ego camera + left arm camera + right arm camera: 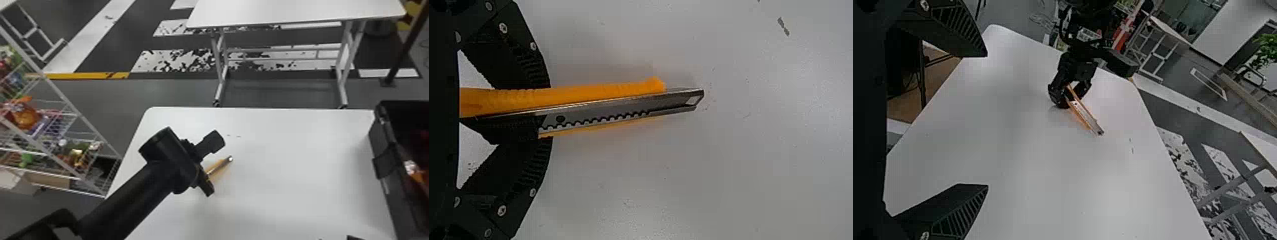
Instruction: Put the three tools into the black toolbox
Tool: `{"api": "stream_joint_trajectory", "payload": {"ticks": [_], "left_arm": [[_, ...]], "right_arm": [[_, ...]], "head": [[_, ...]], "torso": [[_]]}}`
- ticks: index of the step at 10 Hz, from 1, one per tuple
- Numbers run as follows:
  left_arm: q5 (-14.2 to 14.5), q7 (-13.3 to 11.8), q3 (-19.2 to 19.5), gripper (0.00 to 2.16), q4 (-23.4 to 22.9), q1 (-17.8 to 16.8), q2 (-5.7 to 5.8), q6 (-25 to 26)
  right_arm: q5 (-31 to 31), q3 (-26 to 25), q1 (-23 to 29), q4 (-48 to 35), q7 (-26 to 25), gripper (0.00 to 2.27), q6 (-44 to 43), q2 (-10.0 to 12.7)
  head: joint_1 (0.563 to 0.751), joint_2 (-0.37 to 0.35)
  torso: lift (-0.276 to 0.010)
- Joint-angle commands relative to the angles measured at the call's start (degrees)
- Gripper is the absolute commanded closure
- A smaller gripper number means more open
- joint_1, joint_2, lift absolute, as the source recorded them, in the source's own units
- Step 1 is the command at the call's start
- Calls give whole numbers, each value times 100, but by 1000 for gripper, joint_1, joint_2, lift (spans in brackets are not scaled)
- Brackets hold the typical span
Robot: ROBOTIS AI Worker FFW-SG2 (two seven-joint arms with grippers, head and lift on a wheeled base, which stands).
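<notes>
Landmark: the near table (pixel 287 198), white-topped.

Right gripper (pixel 355 237) over the table's near part, at the head view's bottom edge; right wrist view has its two fingers wide apart, empty.

Left gripper (pixel 205 180) over the table's left half, its black arm (pixel 127 198) slanting in across the near left corner. Fingers closed in on a yellow utility knife (pixel 220 166), one on either side of the handle; how tight, cannot tell. The knife's metal end sticks out past the fingertips, pointing in over the table, toward its far side. Low over the white top; whether it touches, cannot tell.

Black toolbox (pixel 381 131) along the table's right side, open, interior dark. In it something orange (pixel 418 177) with a shiny part; kind of object unclear.

Wire rack (pixel 63 99) off the table's left side, shelves loaded with colourful packets (pixel 24 116).

Past the table's far edge: dark grey floor, a yellow line (pixel 86 75) beyond the far left corner, worn white markings (pixel 172 60). Farther on, a second white table (pixel 297 12) on metal legs.
</notes>
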Motion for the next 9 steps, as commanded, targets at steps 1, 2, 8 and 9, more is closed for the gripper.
{"api": "stream_joint_trajectory", "payload": {"ticks": [1, 2, 8, 9], "left_arm": [[-14, 26, 4, 1679, -79, 43, 9, 201], [-23, 176, -5, 2091, -140, 105, 9, 465], [144, 852, 338, 2142, -588, 659, 159, 816], [136, 914, 364, 2128, -588, 747, 150, 798]], "right_arm": [[-34, -44, 46, 0, 26, 63, 0, 9], [-69, -97, 81, 0, 69, 63, 0, 9], [-96, -97, 169, 0, 166, 63, -53, 18], [-96, -79, 169, 0, 175, 63, -53, 18]], "head": [[695, 254], [695, 261], [695, 327], [695, 340]], "torso": [[-51], [-51], [-51], [-51]]}}
